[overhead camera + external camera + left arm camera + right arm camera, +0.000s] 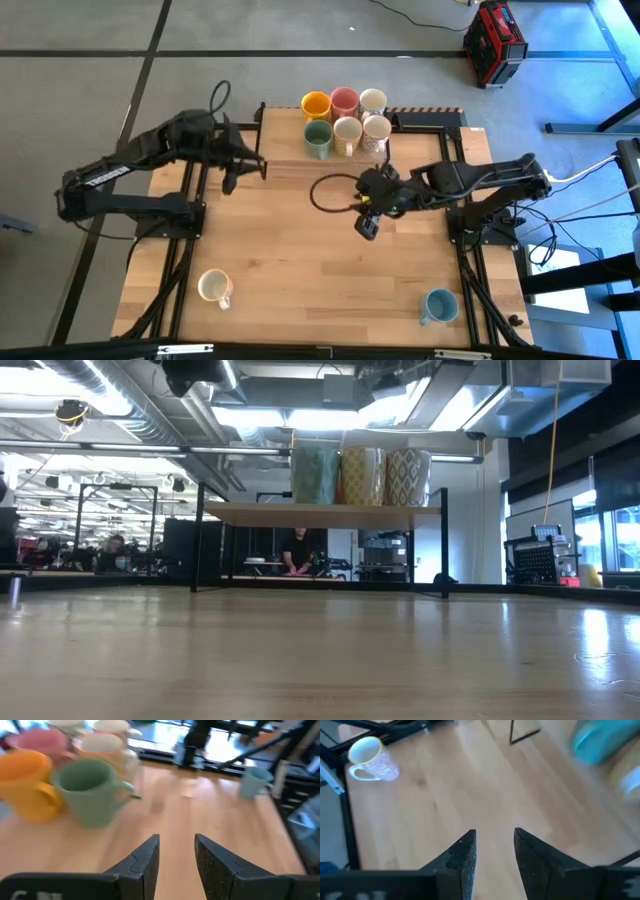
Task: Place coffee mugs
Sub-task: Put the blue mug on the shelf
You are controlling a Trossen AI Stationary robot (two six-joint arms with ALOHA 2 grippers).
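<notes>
Six mugs stand grouped on a raised shelf at the table's far edge: orange-yellow mug [316,104], pink mug [344,100], cream mug [373,99], green mug [318,139], white mug [347,133] and patterned mug [377,131]. A speckled mug [214,288] sits near the table's near left corner, and a light blue mug [438,306] near the near right. My left gripper [262,166] is open, left of the group and in front of the green mug [92,790]. My right gripper [367,226] is open over the table's middle. Neither holds anything.
The shelf's edge [300,160] crosses the table's far part. A black cable loop [325,192] lies beside my right arm. Bare wood spreads between the two near mugs. A red case [494,42] stands on the floor beyond the table.
</notes>
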